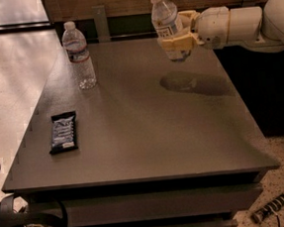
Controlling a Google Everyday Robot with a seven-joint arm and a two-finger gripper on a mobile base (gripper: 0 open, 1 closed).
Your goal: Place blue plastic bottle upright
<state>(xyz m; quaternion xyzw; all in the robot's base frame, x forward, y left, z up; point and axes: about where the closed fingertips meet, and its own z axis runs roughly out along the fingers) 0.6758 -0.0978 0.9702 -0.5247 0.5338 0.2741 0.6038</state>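
Observation:
The blue plastic bottle (167, 24) is clear with a white cap and a pale label bearing a black square mark. It hangs nearly upright in the air above the far right part of the grey table (144, 135), its cap tilted slightly left. My gripper (177, 38) reaches in from the right and is shut on the bottle's lower half. The bottle's base is clear of the tabletop, and its shadow (189, 83) lies on the table below.
A ribbed clear bottle (79, 55) with a narrow label band stands upright at the table's far left. A dark snack bar (63, 132) lies near the left front edge. The white arm (253, 23) spans the right side. A power strip (274, 206) lies on the floor at lower right.

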